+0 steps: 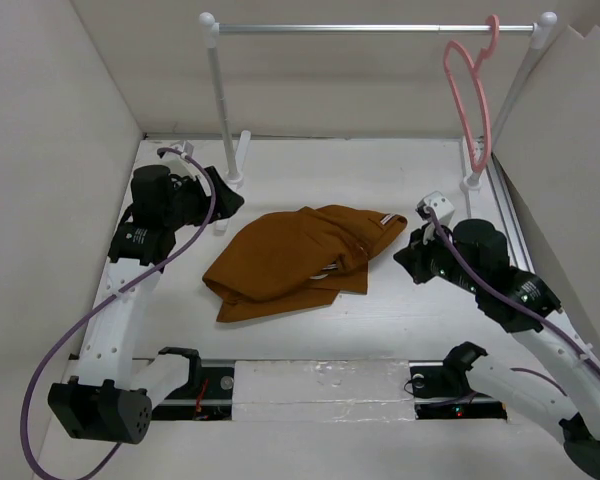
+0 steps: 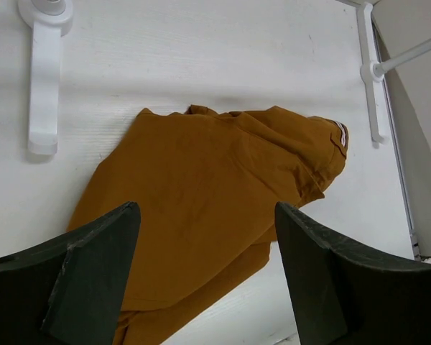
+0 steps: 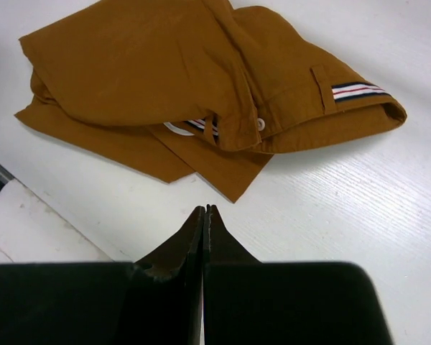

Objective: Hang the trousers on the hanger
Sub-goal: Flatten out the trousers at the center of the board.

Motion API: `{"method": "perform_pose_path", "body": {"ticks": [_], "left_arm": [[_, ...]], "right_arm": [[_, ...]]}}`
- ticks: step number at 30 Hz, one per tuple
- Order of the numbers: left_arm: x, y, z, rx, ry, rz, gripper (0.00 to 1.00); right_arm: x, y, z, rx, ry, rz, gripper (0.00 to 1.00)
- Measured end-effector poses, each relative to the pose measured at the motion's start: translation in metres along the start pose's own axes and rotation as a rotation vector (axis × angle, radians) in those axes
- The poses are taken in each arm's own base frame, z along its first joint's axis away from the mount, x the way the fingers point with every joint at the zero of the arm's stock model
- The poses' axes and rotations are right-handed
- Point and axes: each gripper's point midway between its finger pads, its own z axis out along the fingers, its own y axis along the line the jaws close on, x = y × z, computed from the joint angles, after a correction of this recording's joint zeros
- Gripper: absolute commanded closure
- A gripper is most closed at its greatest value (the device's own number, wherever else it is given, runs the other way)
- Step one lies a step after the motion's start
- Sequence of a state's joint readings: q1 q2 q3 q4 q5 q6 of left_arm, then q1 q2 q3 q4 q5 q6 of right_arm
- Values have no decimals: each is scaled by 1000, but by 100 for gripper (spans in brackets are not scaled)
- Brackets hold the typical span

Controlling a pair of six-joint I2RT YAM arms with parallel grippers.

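White tabletop (image 1: 400, 320), boxed by pale panels on three sides, carries the whole scene. A silver-and-white clothes rail (image 1: 380, 28) stands across its far edge from 11 to 1 o'clock. At the right end of that rail, at about 1 o'clock, hangs the thin pink plastic hanger (image 1: 472, 95), hook over the bar and bare of any cloth. The long rust-brown cloth trousers (image 1: 300, 262) lie folded in a loose heap at the middle of the table, not yet lifted. Their long axis runs from 8 o'clock, where the folded legs end, to 2 o'clock, where the waistband with its striped tab (image 3: 355, 90) points toward the hanger's side. The left gripper (image 1: 228, 203) hovers at 10 o'clock of the heap, near its upper edge, jaws spread wide and empty, with the cloth showing between them in the left wrist view. The right gripper (image 3: 203, 210) sits at 3 o'clock, just beside the waistband end, its fingers pressed tight together on nothing. The coming move, I judge, turns on one fact: the waistband end lies nearer the right arm and the hanger, yet only the left pincer is ready to take cloth. The right would have to part its fingers first. A grasp across the long axis near the waistband would probably let the legs trail and drape over the hanger's bar.
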State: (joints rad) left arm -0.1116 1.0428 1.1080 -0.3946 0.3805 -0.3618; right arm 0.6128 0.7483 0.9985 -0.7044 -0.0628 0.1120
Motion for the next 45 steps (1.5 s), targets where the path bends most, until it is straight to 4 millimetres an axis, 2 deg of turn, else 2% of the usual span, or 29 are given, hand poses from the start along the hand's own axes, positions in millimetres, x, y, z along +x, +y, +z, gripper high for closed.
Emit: {"method": "perform_pose_path", "body": {"ticks": [2,3,4,5,6,7,9,12,13,15,19,23,28,31,34,35,36,38,40,41,42,43,45], "left_arm": [[1,1,0,-7,2,-8,31],[1,4,0,-17,5,-18,34],[3,7,0,-29,9,-29,40],[5,13,1,-49,11,-45,43],[11,31,3,-108,17,-81,44],[14,35,3,-122,22,-91,45],[31,61,5,-226,50,-142,45],[62,95,5,-367,107,-226,32],[72,104,4,-398,124,-253,25],[88,117,4,-442,147,-302,22],[120,130,6,-474,196,-384,20],[147,135,15,-468,239,-445,18],[173,139,30,-437,286,-525,18],[181,140,39,-416,296,-555,19],[181,139,46,-389,286,-571,23],[180,138,48,-379,283,-578,25],[179,137,51,-369,280,-581,27],[177,136,55,-353,276,-588,35],[176,136,59,-346,272,-591,46],[176,137,60,-345,270,-593,52],[176,137,61,-343,268,-592,62],[175,137,61,-341,264,-592,79],[172,137,63,-338,254,-590,93]], "right_arm": [[5,-2,-1,3,1,8,100],[8,-4,-1,6,1,14,80],[11,-5,0,9,6,26,65],[14,-7,1,13,11,32,52],[18,-10,3,20,17,44,35],[22,-12,6,23,26,49,30],[36,-18,15,26,58,84,20],[66,-29,34,33,132,147,12],[76,-35,41,38,158,180,10],[95,-43,54,36,191,244,7],[121,-55,73,15,192,379,6],[134,-57,94,-49,192,454,7],[125,-54,118,-143,154,467,9],[122,-56,131,-174,130,456,9],[128,-60,145,-183,142,463,10],[124,-61,147,-187,123,452,16],[136,-63,153,-183,159,472,19],[140,-63,161,-190,166,485,21],[142,-61,167,-196,172,485,38],[140,-58,169,-203,171,473,42],[136,-54,171,-210,168,459,43],[131,-50,174,-217,160,442,46],[117,-43,178,-230,135,402,56]]}}
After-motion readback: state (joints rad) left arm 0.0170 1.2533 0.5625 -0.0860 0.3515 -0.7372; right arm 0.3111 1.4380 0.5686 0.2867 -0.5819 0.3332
